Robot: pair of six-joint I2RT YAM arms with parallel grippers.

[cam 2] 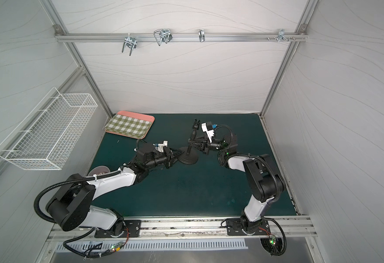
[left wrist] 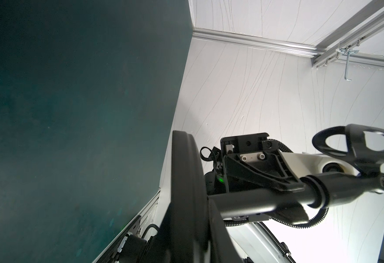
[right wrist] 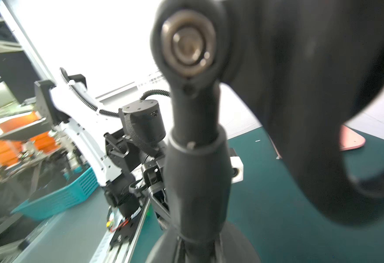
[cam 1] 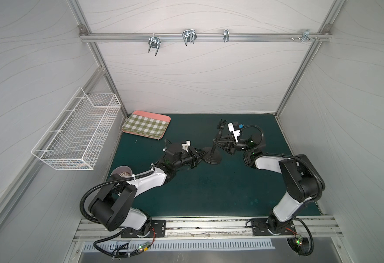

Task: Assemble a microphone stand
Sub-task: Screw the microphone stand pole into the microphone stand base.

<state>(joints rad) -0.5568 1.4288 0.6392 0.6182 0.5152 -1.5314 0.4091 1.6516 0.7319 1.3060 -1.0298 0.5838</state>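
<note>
The U-shaped clip fills the right wrist view, blurred, at the top of the rod of the microphone stand.
The rod rises from the middle of the disc base, which sits on the green mat between the 2 arms. The right gripper is pinched on the rod partway up. The left gripper is clamped on the base's rim. A checked tray lies well apart, at the mat's back left corner.
</note>
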